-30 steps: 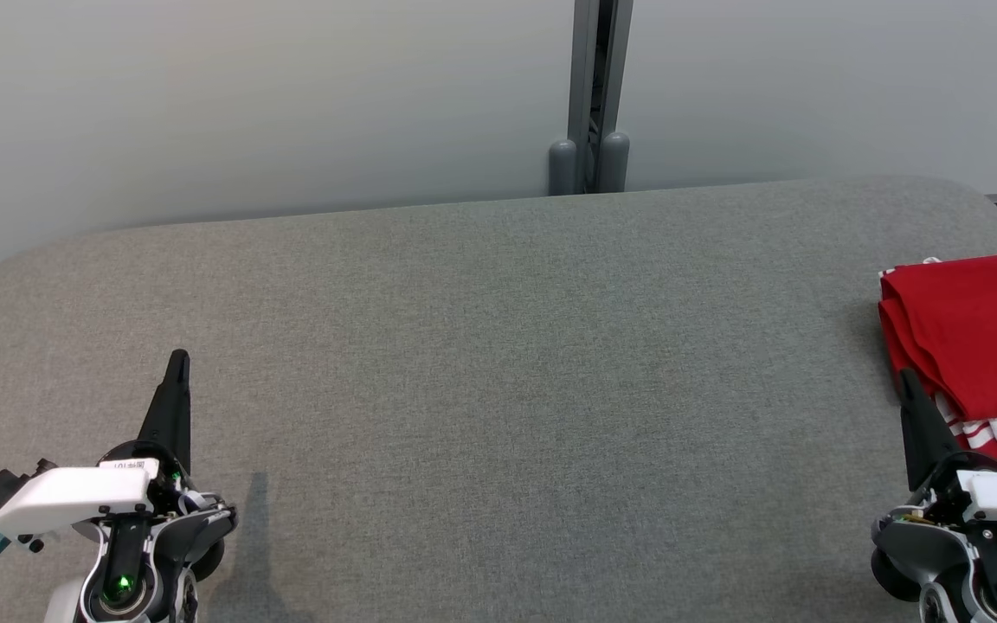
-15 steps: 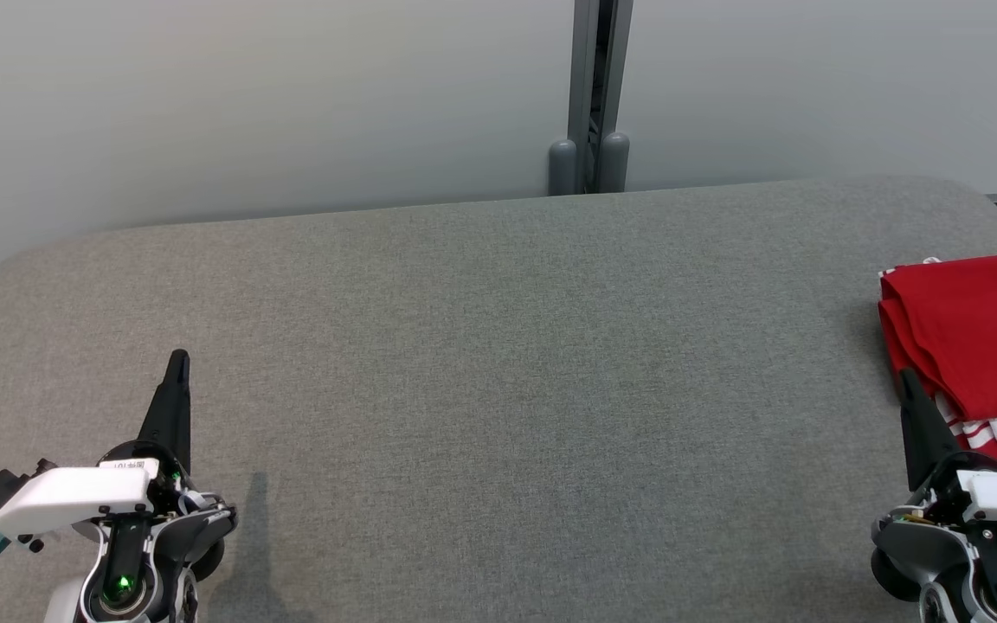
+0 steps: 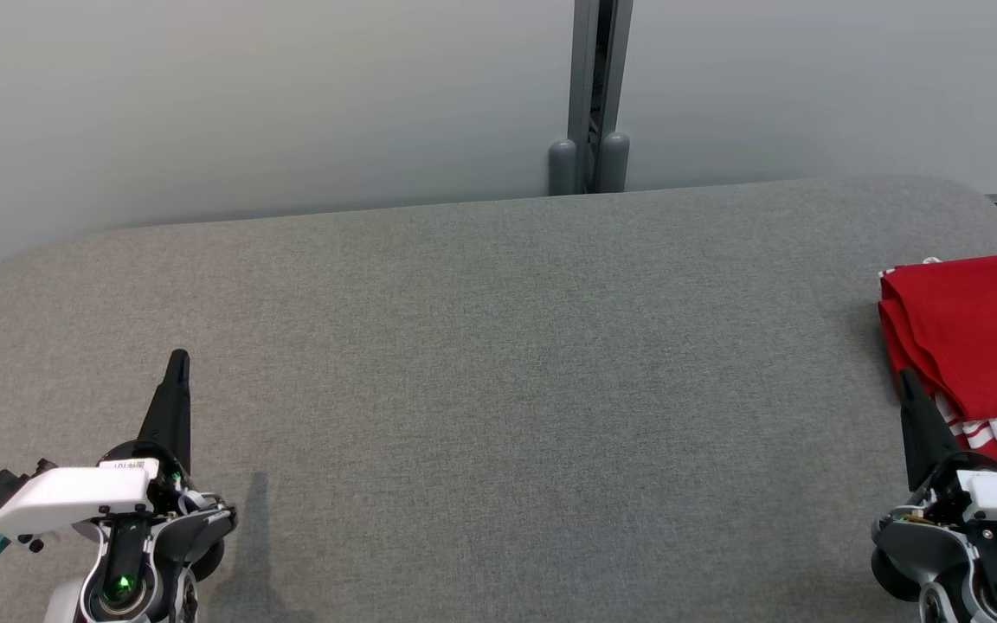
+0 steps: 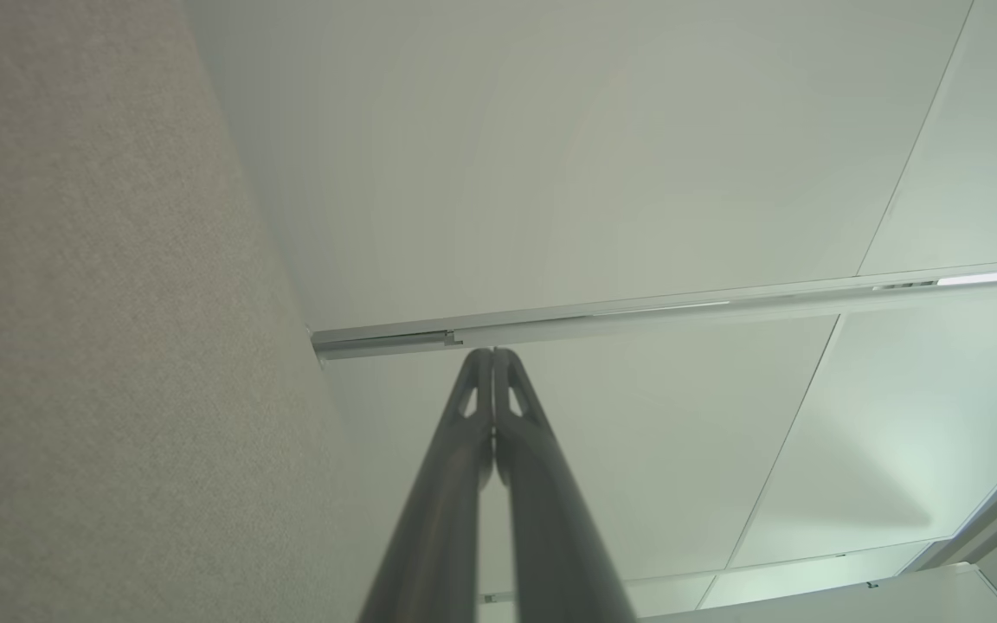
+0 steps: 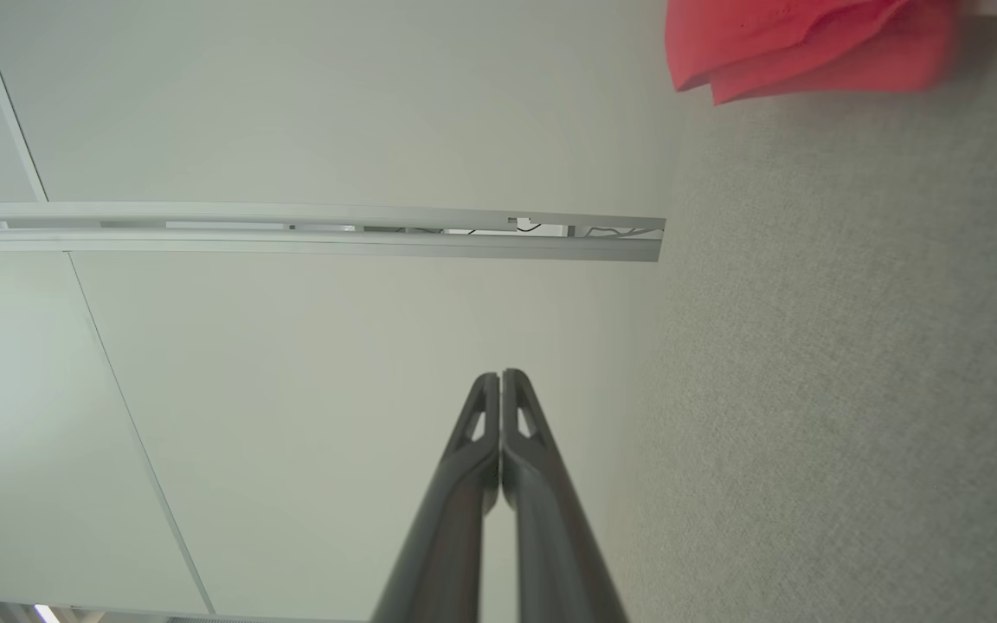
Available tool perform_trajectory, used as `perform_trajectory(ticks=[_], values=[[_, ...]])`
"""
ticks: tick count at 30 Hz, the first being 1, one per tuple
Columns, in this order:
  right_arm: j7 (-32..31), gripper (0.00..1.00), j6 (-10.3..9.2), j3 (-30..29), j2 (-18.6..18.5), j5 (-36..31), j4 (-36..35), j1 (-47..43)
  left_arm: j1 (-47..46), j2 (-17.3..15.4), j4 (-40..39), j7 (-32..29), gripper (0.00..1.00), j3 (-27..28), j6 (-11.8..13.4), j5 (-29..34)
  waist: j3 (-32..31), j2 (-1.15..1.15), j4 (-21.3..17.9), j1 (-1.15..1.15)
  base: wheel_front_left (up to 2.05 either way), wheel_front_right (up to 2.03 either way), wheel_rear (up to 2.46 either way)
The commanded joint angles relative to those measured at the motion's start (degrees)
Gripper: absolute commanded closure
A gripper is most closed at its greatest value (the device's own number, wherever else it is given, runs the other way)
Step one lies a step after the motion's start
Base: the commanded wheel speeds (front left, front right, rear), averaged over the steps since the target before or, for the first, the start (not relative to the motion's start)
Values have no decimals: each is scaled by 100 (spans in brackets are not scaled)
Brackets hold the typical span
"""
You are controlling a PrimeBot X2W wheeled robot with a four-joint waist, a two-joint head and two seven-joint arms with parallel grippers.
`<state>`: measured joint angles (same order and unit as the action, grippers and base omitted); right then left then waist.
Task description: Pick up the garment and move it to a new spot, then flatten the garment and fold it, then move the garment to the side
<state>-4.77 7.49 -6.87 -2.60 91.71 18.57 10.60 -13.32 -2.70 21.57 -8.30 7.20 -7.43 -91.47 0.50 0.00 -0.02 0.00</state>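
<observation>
Nothing has moved: my left gripper (image 3: 177, 358) and right gripper (image 3: 905, 375) stay clenched, empty.
Folded red garment (image 3: 979, 337), white-striped trim, lies on the coarse grey woven table (image 3: 498, 346).

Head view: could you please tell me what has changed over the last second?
Nothing has visibly changed. The folded red garment lies where it was at the right end of the grey table. The left gripper and the right gripper stay shut and empty in the same places.

Grey fabric-covered table (image 3: 498, 346), rounded corners. Folded red garment (image 3: 974, 337) w/ white trim lies on it at far rt, by the edge.
</observation>
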Motion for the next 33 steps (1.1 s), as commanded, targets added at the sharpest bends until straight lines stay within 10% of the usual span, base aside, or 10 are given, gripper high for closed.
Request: perform_trajectory(ticks=[1,33], values=[[-37,100,0,-10,-52,38,-2,35,-80,-34,0,-10,100,21,-24,-10,0,0,0,0,0,0,0],[-37,100,0,-8,-52,33,-2,35,-80,-34,-1,-9,100,21,-24,-10,0,0,0,0,0,0,0]])
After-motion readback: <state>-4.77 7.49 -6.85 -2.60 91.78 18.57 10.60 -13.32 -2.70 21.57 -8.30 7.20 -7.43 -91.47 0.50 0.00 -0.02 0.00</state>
